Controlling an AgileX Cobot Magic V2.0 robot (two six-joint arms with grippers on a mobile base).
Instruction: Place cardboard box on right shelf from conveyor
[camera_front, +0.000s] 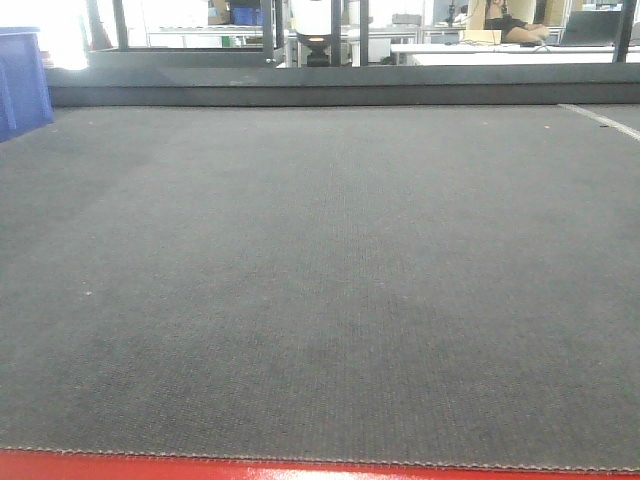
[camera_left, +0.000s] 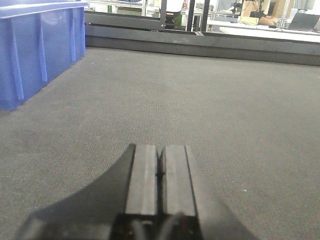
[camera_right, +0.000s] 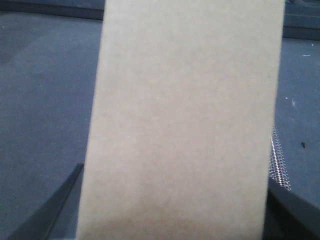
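Right wrist-mounted: right pincer (camera_right: 175, 180) clasps cardboard box (camera_right: 185, 100) edges; conveyor (camera_right: 45, 100) beside.

A plain tan cardboard box (camera_right: 182, 120), smooth and unmarked, fills the middle of the right wrist view, its long sides running up the frame. Dark fingers (camera_right: 47, 212) flank its lower edges on both sides. Behind it lies the conveyor (camera_front: 320, 280), a wide, flat, dark grey belt of fine woven texture, with its red front edge showing in the front view.
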